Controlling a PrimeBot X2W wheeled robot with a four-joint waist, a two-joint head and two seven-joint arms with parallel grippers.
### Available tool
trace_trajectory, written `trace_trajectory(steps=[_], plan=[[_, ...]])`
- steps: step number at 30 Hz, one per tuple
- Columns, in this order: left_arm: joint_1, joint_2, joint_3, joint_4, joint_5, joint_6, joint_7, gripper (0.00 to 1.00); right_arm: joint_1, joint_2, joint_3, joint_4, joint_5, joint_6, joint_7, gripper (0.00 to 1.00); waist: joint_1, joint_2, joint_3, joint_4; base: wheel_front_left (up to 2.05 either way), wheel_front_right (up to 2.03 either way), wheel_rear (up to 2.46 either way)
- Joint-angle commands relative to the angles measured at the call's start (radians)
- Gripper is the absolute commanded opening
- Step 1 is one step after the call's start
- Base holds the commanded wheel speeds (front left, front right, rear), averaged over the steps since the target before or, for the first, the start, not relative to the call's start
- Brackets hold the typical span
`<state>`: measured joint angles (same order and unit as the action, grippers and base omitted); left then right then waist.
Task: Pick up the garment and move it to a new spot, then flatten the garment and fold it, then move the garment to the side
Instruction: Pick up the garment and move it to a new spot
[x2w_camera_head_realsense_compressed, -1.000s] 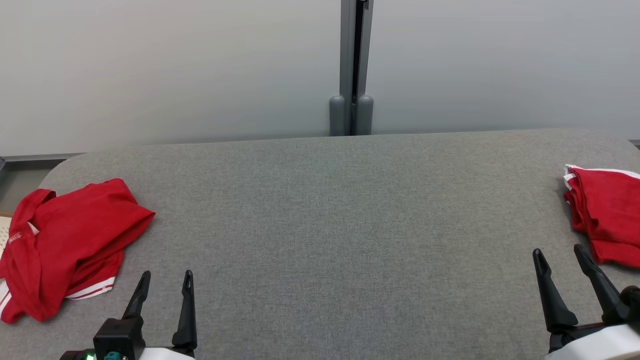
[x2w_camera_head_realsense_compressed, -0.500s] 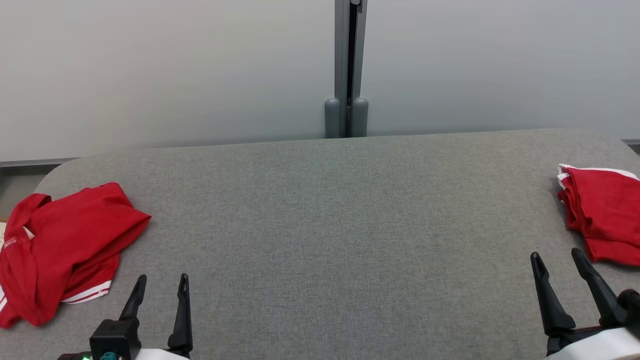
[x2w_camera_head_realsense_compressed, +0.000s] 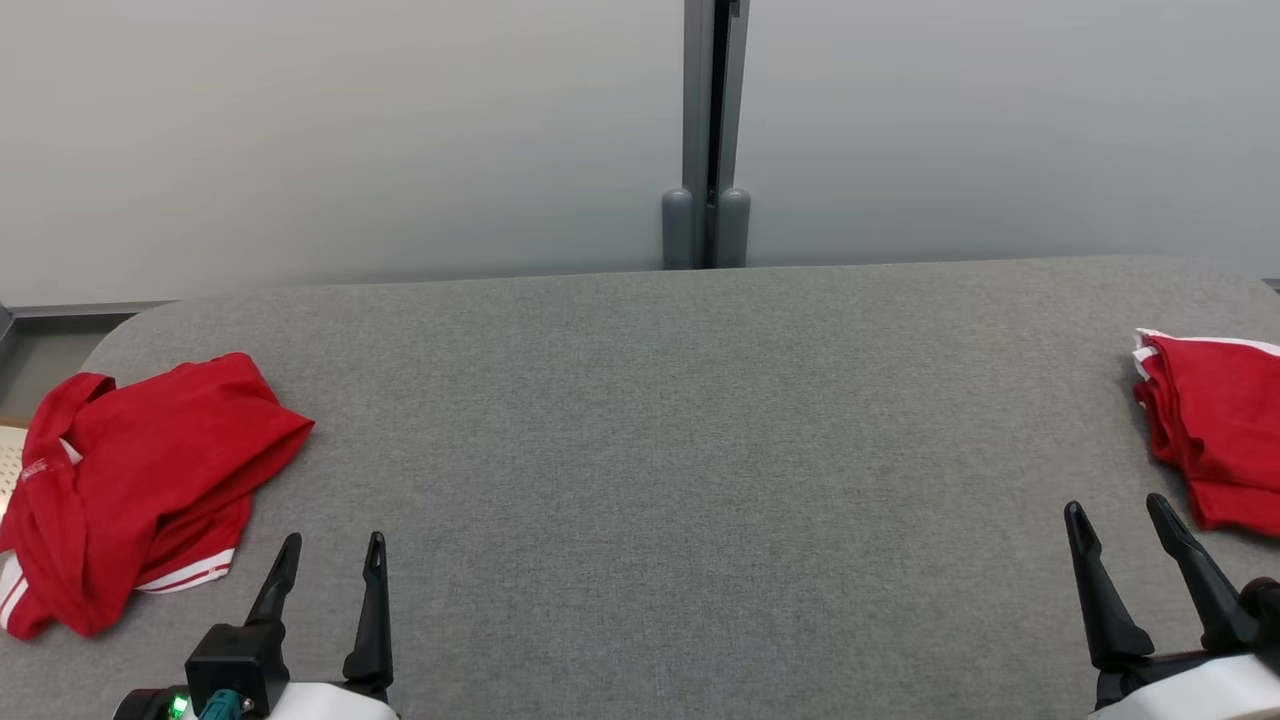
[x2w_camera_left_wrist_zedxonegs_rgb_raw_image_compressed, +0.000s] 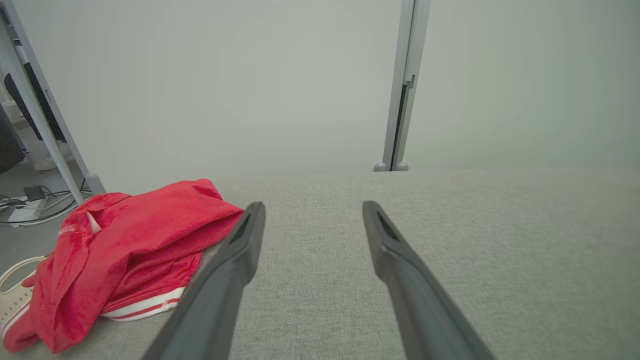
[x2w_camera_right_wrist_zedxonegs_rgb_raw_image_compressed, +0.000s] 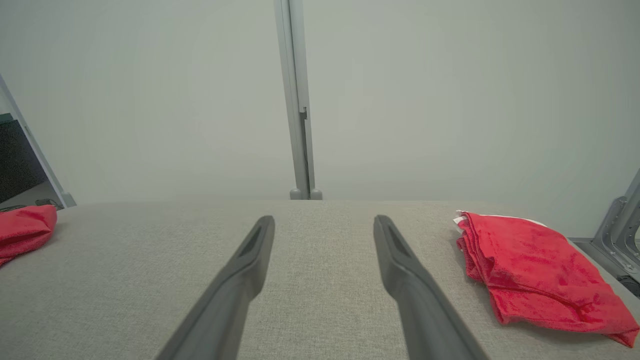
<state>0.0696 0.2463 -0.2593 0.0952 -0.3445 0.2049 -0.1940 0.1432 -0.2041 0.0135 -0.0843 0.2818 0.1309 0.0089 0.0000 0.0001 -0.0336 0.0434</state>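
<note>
Left tool (x2w_camera_head_realsense_compressed: 334, 542) and right tool (x2w_camera_head_realsense_compressed: 1115, 505) hover spread wide and empty over the grey bench (x2w_camera_head_realsense_compressed: 660, 420) in the head view, apparently poised at its near corners to begin. A crumpled garment (x2w_camera_head_realsense_compressed: 150, 480) in red lies just beside the left tool, likely the piece to pick up. A folded garment (x2w_camera_head_realsense_compressed: 1215, 440) sits at the far right edge, seemingly set aside.

From the left wrist, the crumpled garment (x2w_camera_left_wrist_zedxonegs_rgb_raw_image_compressed: 125, 250) lies untouched, left of the parted fingers (x2w_camera_left_wrist_zedxonegs_rgb_raw_image_compressed: 235, 260).

From the right wrist, the folded garment (x2w_camera_right_wrist_zedxonegs_rgb_raw_image_compressed: 530, 270) rests apart, right of that tool's fingers (x2w_camera_right_wrist_zedxonegs_rgb_raw_image_compressed: 240, 280).
</note>
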Motion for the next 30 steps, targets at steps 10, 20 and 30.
trace_trajectory(steps=[10,20,30], plan=[[-0.065,0.0,-0.002,0.01,-0.009,-0.007,-0.014,1.0,0.006,0.009,0.024,-0.043,0.004,0.0,0.003,1.0,0.0,-0.0001,0.004,0.164,0.0,0.0,0.0],[-0.088,-0.005,0.009,0.016,-0.022,-0.001,-0.03,1.0,-0.024,-0.009,0.084,-0.03,0.014,0.0,0.015,1.0,0.0,-0.0001,-0.005,0.334,0.0,0.0,0.0],[-0.093,0.01,0.012,0.015,-0.023,0.004,-0.032,1.0,-0.04,-0.017,0.101,-0.018,0.024,0.0,0.008,1.0,0.0,-0.0001,-0.005,0.375,0.0,0.0,0.0]])
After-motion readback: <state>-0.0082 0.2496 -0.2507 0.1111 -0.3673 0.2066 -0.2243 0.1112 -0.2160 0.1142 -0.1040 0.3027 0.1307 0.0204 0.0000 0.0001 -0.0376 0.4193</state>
